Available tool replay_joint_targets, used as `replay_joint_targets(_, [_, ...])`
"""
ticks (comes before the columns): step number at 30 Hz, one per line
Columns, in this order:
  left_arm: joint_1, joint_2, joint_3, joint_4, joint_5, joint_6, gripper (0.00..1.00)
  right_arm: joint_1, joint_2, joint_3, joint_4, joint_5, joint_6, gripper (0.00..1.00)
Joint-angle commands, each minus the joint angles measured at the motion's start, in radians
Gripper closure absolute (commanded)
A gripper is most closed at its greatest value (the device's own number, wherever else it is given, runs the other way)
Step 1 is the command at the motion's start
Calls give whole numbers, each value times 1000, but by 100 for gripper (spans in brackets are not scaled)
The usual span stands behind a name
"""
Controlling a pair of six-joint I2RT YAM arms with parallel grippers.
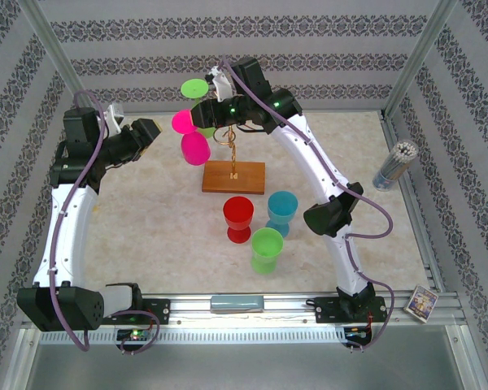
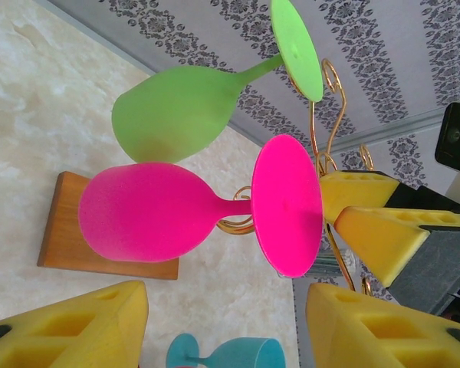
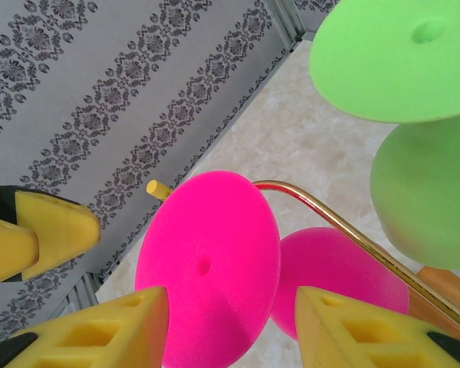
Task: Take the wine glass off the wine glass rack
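Matt plastic is hanging on gleaming wire
The pink wine glass (image 2: 149,211) and the green wine glass (image 2: 176,111) are showing smooth, matt, plastic-looking skins; the wire of the wine glass rack (image 3: 287,186) is gleaming like polished gold metal (glints are running along its curls), its base (image 2: 57,230) is showing brown wood with a satin sheen, and the table (image 2: 31,92) is looking like pale, mottled, dull stone.

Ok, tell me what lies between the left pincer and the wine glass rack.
The pink wine glass, hanging off the rack; top external view shows it.
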Motion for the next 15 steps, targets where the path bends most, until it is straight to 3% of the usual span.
replay_joint_targets(1, [16,-19,-8,39,15,-11,43,2,25,34,-7,-20,-19,52])
replay_joint_targets(15, [21,-22,-16,43,14,-10,43,3,31,35,-14,-29,-19,53])
